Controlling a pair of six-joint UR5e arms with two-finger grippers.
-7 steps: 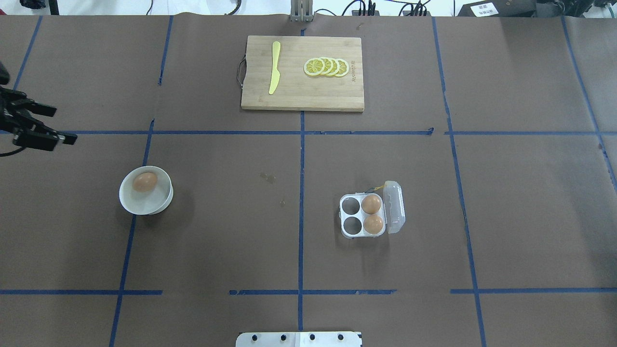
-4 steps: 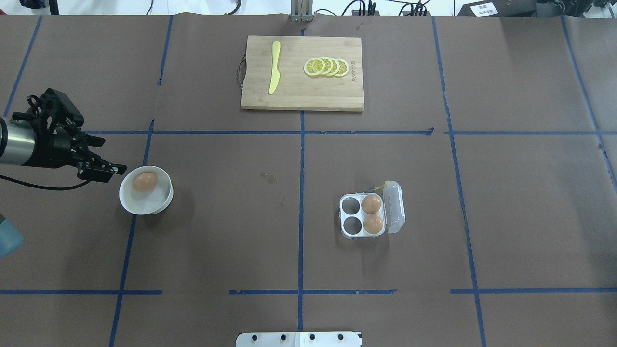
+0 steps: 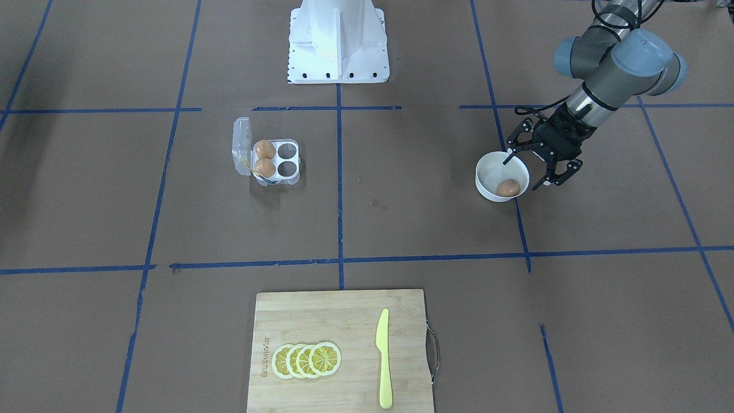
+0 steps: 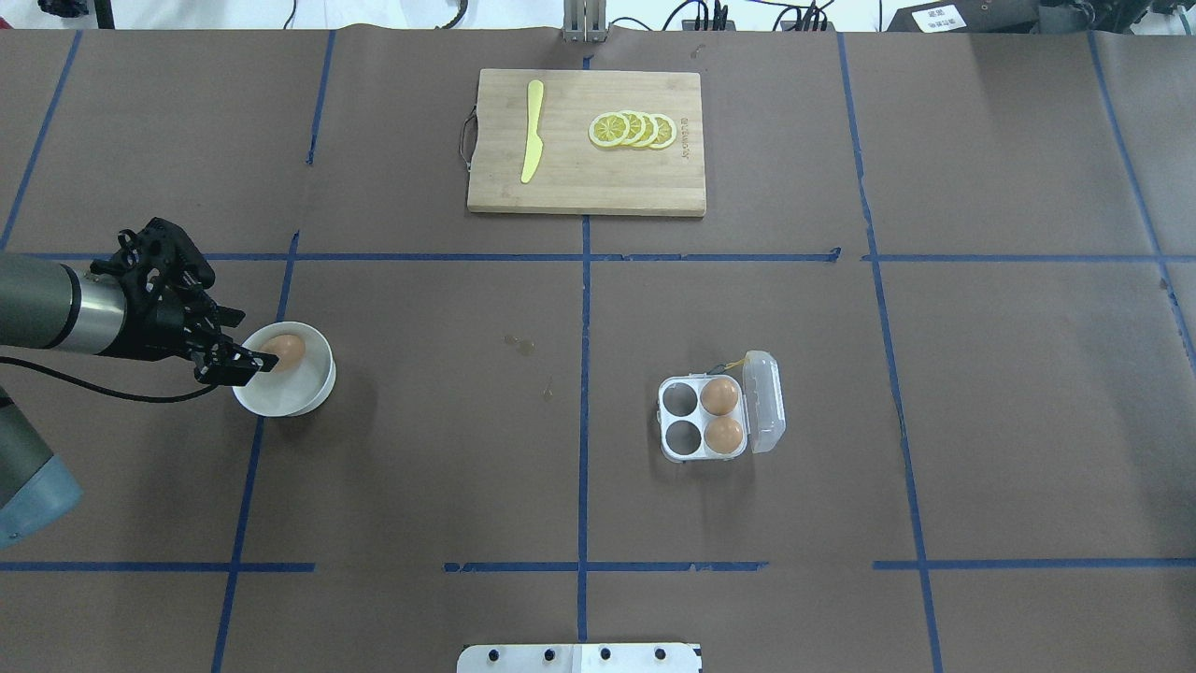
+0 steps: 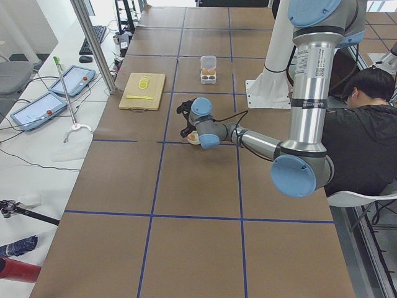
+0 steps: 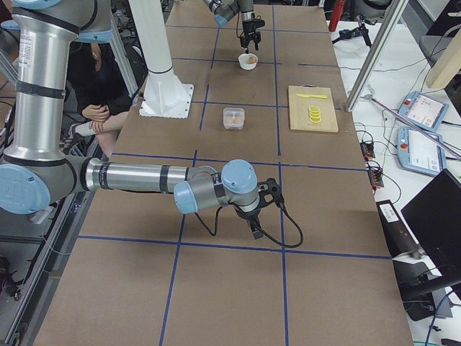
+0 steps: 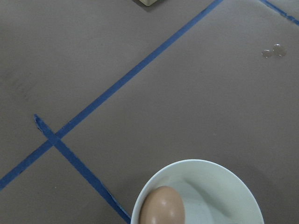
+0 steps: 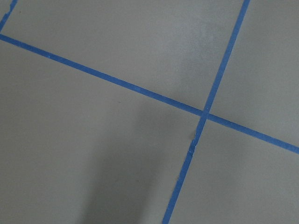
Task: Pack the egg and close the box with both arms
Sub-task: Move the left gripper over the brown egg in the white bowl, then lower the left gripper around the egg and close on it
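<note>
1. Brown paper, matt and faintly creased, covers the table (image 4: 579, 486). Blue tape (image 4: 584, 308) rules it into squares.
2. Smooth, oval and orange-brown, the egg (image 4: 285, 348) lies in a round, glossy white bowl (image 4: 313, 397). The bowl stands left of the table's centre, about halfway between the robot's edge and the far edge. The egg rests against the bowl's wall on the far side.
3. The box (image 4: 679, 400) is small, square and of clear plastic, with four round cells. Its hinged lid (image 4: 764, 404) stands open on the side toward the table's right end.
4. Two brown eggs (image 4: 719, 396) fill the cells next to the lid, and the other two cells are empty. The box sits right of the table's centre, well apart from the bowl.
5. The left gripper (image 4: 248, 341) is a black open frame on a grey tubular arm (image 4: 47, 313). Its two fingers are spread wide and have hold of nothing.
6. One finger reaches in over the bowl's rim and the other hangs outside the bowl.
7. The egg lies just beside the inner fingertip, not between the fingers. Whether they touch cannot be told. In the left wrist view the egg sits at the lower edge.
8. The right gripper (image 6: 256, 225) shows only in the exterior right view, low over bare paper near the table's right end. It is spread wide.
9. A bamboo cutting board (image 4: 598, 187) lies at the middle of the far edge. It carries overlapping lemon slices (image 4: 633, 129) and a pale yellow knife (image 4: 533, 131).
</note>
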